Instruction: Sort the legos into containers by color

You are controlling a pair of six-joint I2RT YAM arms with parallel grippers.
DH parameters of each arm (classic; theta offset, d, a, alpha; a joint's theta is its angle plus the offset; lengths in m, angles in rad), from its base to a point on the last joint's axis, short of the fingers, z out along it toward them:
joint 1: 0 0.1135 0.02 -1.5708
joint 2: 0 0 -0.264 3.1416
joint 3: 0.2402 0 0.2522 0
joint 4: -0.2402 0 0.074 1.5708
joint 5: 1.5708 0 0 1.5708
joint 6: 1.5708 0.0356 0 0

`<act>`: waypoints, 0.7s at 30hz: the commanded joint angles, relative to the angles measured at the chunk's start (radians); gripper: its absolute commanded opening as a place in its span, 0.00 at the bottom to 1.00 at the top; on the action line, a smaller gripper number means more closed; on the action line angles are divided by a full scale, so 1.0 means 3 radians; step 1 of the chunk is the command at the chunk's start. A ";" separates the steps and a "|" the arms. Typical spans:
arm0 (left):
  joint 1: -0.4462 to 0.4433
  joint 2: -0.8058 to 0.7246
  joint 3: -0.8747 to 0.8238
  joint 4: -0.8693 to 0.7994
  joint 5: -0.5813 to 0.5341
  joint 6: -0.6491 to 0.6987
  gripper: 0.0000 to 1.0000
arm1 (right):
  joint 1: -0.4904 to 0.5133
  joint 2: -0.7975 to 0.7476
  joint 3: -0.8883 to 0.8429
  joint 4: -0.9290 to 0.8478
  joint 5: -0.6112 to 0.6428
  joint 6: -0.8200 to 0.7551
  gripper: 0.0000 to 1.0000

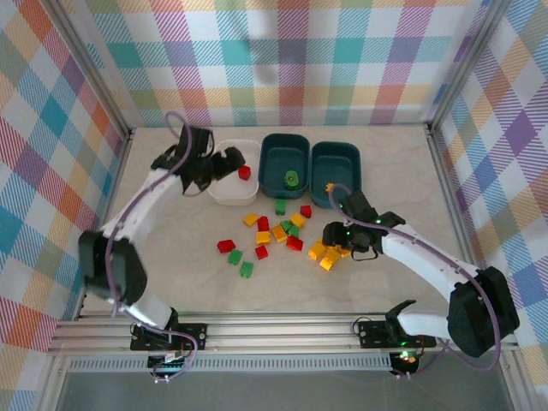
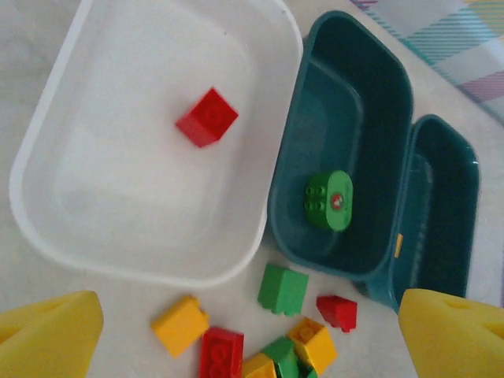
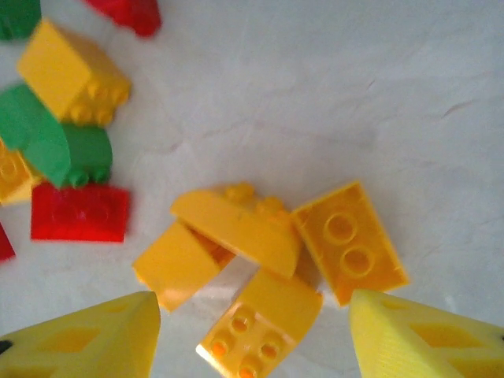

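– checked walls all round, pale table (image 1: 171, 257). where are the legos?
– mostly loose in a mixed pile (image 1: 274, 231) mid-table, in front of the three tubs. one red brick (image 2: 206, 116) lies in the white tub (image 2: 157, 272), and a green piece (image 1: 293, 178) in the middle teal tub (image 1: 267, 163).
– and the left gripper (image 1: 227, 163)?
– above the white tub, jaws spread wide with nothing between them. released, i'd say: that tub looks like red's home.
– the right gripper (image 1: 342, 241)?
– low over a yellow cluster (image 3: 260, 236), fingers open on either side, not yet pinching. probably lining up a yellow for the right teal tub (image 1: 351, 163), the one nearest that arm.
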 commanded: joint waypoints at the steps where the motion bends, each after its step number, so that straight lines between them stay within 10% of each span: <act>1: -0.0048 -0.0294 -0.0855 0.0497 0.0127 -0.0450 0.96 | 0.0107 0.0140 0.0094 -0.0363 -0.0090 0.0111 0.67; 8: -0.0145 -0.0932 -0.1693 0.0554 -0.0071 -0.0531 0.99 | 0.0365 0.0170 -0.0134 -0.0058 -0.0382 0.0798 0.71; 21: -0.0219 -0.0752 -0.1588 0.0649 0.0095 -0.0432 0.99 | 0.0373 0.0371 -0.0352 0.0034 0.0049 0.1068 0.62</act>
